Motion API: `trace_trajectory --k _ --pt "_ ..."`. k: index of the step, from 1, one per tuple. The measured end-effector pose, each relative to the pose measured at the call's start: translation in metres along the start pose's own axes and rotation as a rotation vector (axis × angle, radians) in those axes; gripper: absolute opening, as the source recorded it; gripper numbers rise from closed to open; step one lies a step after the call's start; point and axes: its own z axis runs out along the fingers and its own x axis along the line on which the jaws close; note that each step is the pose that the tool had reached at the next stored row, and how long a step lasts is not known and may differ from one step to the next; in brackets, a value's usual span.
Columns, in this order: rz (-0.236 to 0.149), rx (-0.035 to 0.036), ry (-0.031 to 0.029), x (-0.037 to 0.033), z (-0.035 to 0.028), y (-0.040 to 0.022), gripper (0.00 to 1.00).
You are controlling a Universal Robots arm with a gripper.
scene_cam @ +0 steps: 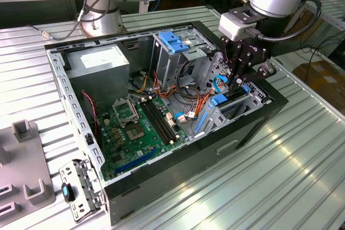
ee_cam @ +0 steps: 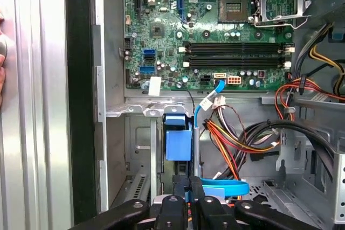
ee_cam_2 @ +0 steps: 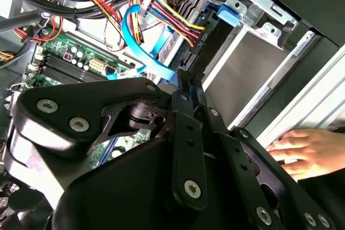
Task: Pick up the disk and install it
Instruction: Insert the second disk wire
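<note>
One disk is in play, and little of it shows. In the exterior view a blue plastic edge slants up out of the drive bay at the corner of the computer case toward the exterior view's right. In the first wrist view the same blue frame shows end-on as a blocky blue tab beside a thin silver rail. Its broad metal face is hidden by the bay walls.

One gripper hangs straight over that bay, reaching down into the case. In both wrist views its black fingers are drawn close together, with the tips at the blue frame. Whether they pinch the disk or only rest near it cannot be told.

One green motherboard lies on the case floor and carries four long memory slots. One silver cage with a wide blue handle stands near the middle of the case, and one grey box sits in the far corner. One bundle of red, yellow and orange wires runs beside the bay. One person's hand rests on the ribbed metal table just outside the case.
</note>
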Motion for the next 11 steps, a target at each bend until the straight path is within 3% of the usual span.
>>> trace_trajectory --k 8,11 --pt "0.002 0.0055 -0.0034 0.0007 0.0051 -0.0012 0.16" --pt "0.002 0.014 -0.0035 0.0006 0.0063 -0.0013 0.16"
